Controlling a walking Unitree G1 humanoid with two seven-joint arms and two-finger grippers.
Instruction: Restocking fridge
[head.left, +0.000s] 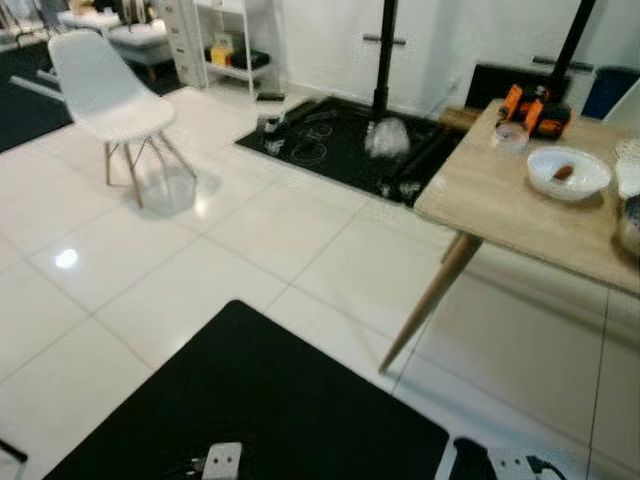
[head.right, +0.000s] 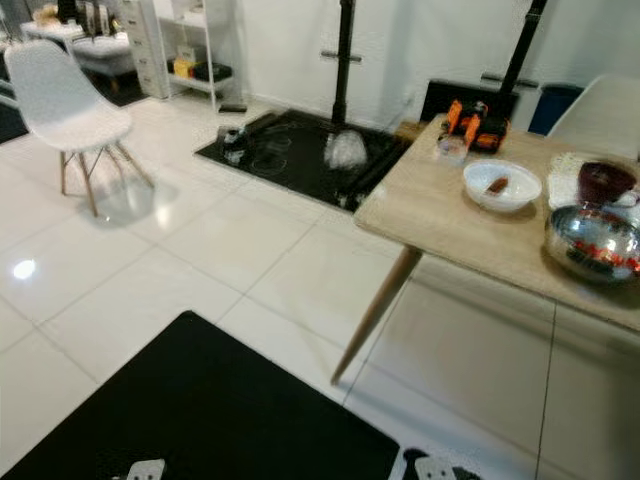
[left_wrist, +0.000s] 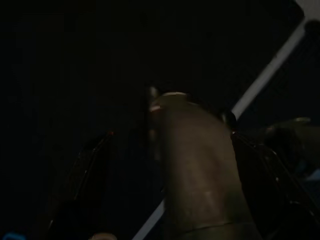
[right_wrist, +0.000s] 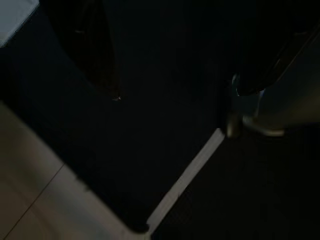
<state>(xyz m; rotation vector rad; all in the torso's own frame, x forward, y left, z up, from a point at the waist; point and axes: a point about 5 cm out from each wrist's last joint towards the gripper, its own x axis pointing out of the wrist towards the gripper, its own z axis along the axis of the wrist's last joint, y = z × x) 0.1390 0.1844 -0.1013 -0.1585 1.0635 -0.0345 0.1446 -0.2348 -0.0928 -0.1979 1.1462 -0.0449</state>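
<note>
White tile floor (head.left: 250, 240); a bowl (head.right: 502, 186) sits on the counter (head.right: 450, 215). Right pincer (right_wrist: 170, 75) open, empty; left pincer's state is unclear.

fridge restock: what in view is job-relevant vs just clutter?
Likely relevant (food on the wooden table):
white bowl with a small reddish item
steel bowl
dark red bowl

Lying about:
white chair
orange-black tool
black mat
shelf unit

A home-like studio room. White floor tiles (head.left: 200, 270), a white chair (head.left: 105, 95), bowls (head.right: 502, 186) on a wooden surface (head.right: 450, 220). Black stands (head.left: 383, 50) rise behind.
</note>
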